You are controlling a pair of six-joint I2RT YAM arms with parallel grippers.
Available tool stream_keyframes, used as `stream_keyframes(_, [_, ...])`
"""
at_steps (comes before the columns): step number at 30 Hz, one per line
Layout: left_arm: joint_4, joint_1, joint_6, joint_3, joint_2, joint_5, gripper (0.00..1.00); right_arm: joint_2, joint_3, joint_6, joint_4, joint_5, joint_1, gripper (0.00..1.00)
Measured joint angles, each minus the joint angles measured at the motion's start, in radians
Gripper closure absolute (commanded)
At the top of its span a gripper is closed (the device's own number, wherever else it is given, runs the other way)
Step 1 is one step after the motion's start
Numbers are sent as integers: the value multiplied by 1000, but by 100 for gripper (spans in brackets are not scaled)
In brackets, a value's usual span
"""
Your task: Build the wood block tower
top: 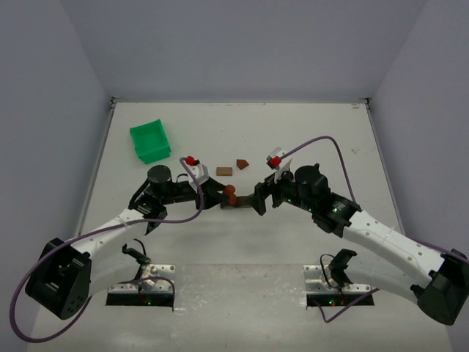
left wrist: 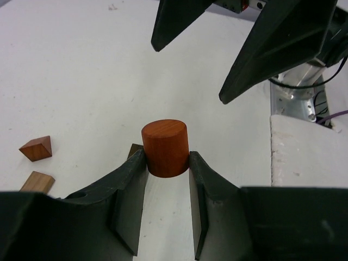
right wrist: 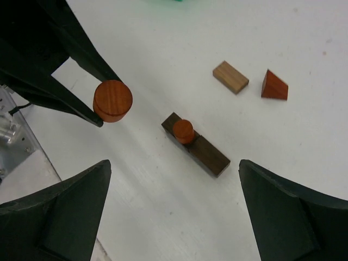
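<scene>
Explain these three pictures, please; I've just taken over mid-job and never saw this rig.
The left arm and right arm each end in a two-finger gripper. One picture looks down from above; the others come from cameras on the left and right wrists. The left gripper holds a reddish cylinder. The right gripper is open and empty, near a dark plank carrying a smaller reddish peg. A tan block and a reddish wedge lie loose on the white table; a green bin sits farther back left.

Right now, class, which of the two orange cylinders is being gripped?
The larger cylinder, clamped in the left gripper; the smaller cylinder stands free on the dark plank.
</scene>
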Motion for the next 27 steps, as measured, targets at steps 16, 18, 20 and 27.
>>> stream_keyframes(16, [-69,-31,119,50,101,11,100,166,125,320,-66,-121,-1,40])
stream_keyframes(18, [-69,-33,121,50,101,11,100,182,126,335,-60,-125,-1,43])
stream_keyframes(20, [-69,-34,121,50,101,11,100,199,127,347,-52,-128,-1,45])
stream_keyframes(27, [-68,-40,121,50,94,12,100,260,149,366,-46,-129,-1,43])
